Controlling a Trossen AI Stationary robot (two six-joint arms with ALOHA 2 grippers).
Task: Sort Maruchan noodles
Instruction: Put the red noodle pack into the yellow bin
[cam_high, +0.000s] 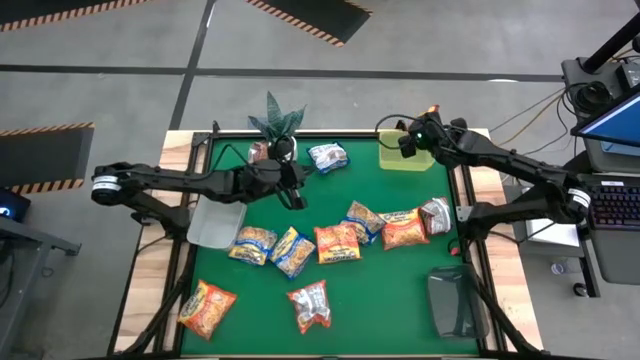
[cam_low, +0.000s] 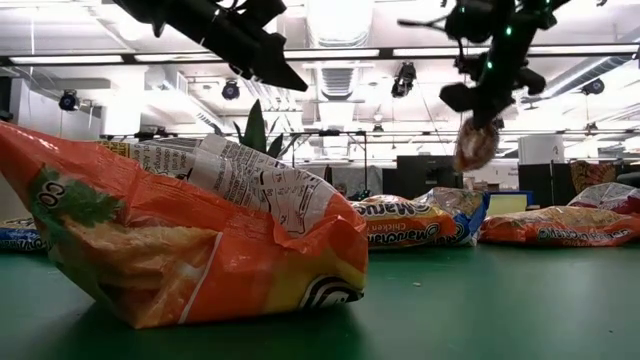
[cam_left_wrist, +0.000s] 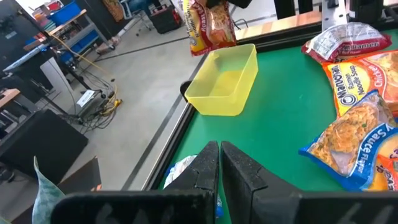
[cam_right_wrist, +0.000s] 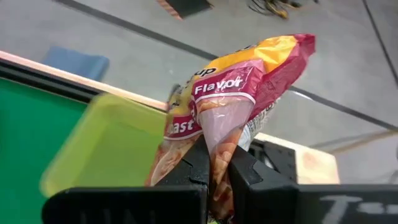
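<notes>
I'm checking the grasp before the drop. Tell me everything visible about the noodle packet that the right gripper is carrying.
The crinkly plastic noodle packet is yellow-orange at its upper end with a dark pink band reading "Flavor" and noodles pictured below. The right gripper is shut on its lower edge, so it stands up between the dark fingers, creased at the pinch. It hangs in the air above the lime-green square tray at the table's far right corner, touching nothing but the fingers.
</notes>
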